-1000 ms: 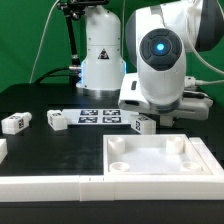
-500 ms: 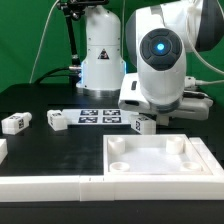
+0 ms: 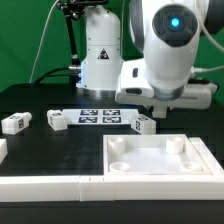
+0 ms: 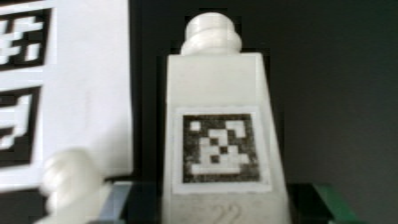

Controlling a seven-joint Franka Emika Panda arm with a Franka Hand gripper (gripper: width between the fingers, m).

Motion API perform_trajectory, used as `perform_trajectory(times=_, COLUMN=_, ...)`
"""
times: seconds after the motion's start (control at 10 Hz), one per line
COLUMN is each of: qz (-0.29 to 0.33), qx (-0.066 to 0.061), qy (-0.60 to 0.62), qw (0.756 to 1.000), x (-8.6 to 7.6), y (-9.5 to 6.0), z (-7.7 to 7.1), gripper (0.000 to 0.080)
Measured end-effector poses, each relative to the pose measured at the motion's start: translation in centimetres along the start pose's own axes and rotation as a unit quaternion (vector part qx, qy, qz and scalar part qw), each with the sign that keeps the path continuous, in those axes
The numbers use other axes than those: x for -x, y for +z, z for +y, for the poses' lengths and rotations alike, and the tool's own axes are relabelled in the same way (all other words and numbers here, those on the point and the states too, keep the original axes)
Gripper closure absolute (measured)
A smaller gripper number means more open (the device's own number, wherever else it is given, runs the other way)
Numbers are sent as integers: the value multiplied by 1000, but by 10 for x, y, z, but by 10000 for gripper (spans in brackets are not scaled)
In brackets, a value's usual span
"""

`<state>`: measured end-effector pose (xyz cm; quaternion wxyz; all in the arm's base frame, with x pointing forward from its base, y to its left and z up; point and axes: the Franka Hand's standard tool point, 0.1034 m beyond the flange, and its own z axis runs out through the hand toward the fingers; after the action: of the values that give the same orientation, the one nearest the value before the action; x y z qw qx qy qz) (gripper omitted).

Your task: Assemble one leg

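A leg [image 3: 142, 124], a small white block with a black-and-white tag, is held above the black table beside the marker board [image 3: 98, 117]. My gripper [image 3: 148, 108] holds it. In the wrist view the leg [image 4: 222, 110] lies lengthwise between my fingers, its round peg pointing away. The gripper [image 4: 222, 205] is closed on the leg. Two more legs [image 3: 14, 123] [image 3: 58, 120] lie further toward the exterior view's left.
A large white square tray with a raised rim [image 3: 160, 178] stands at the front right. A long white bar [image 3: 40, 186] lies at the front left. The robot base [image 3: 100, 50] stands behind the marker board [image 4: 54, 90].
The arm has risen. The leg in the gripper has risen with it.
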<state>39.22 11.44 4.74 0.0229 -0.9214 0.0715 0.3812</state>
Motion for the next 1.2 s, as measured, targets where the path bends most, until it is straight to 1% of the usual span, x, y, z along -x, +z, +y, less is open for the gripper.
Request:
perform_trajectory(times=0.2, qz=4, qx=-4, qy=-2, qw=1000, x=2, y=-27, z=1, gripper=507)
perform_trajectory(times=0.3, qz=13, qx=-5, qy=-2, qw=1000, x=3, y=-34, z=0, gripper=507)
perform_trajectory(times=0.4, qz=16, qx=-5, qy=-3, qw=1000, x=3, y=-33, z=0, gripper=507)
perform_trajectory(times=0.5, qz=36, qx=-8, qy=-3, qw=999, x=-2, y=-34, z=-2, gripper=507)
perform_trajectory(times=0.6, qz=82, qx=-14, qy=-5, qw=996, x=-9, y=-38, z=-5, gripper=507)
perform_trajectory(times=0.7, qz=139, qx=-19, qy=-10, qw=990, x=-14, y=-38, z=-5, gripper=507)
perform_trajectory(times=0.8, qz=196, qx=-14, qy=-30, qw=980, x=-26, y=-33, z=1, gripper=507)
perform_trajectory(times=0.9, qz=231, qx=-16, qy=-34, qw=972, x=-32, y=-38, z=2, gripper=507)
perform_trajectory(times=1.0, qz=262, qx=-19, qy=-40, qw=964, x=-36, y=-50, z=1, gripper=506)
perform_trajectory(times=1.1, qz=301, qx=-25, qy=-41, qw=952, x=-41, y=-63, z=0, gripper=506)
perform_trajectory(times=1.2, qz=337, qx=-30, qy=-43, qw=940, x=-40, y=-71, z=0, gripper=506)
